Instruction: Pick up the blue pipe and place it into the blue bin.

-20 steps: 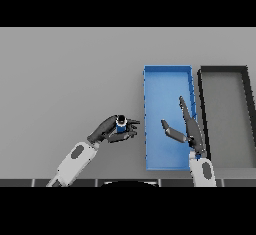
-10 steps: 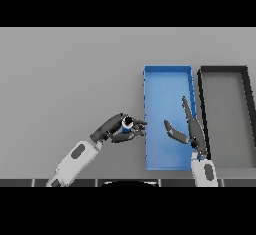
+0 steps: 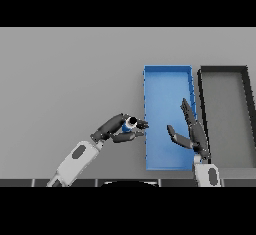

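A short blue pipe (image 3: 128, 124) with a pale end shows between the fingers and thumb of my left hand (image 3: 118, 129), which is shut on it. The hand hovers just left of the blue bin (image 3: 167, 79), its fingertips at the bin's left wall. The bin is a long rectangular tray lying right of the table's middle. My right hand (image 3: 191, 131) is open with straight fingers, held above the near right part of the bin, touching nothing.
A black bin (image 3: 223, 70) of about the same shape lies directly right of the blue one. Grey table (image 3: 65, 79) stretches to the left and behind.
My left hand has carried the blue pipe to the right, from just left of the bin up to its left wall. The right hand has hardly moved.
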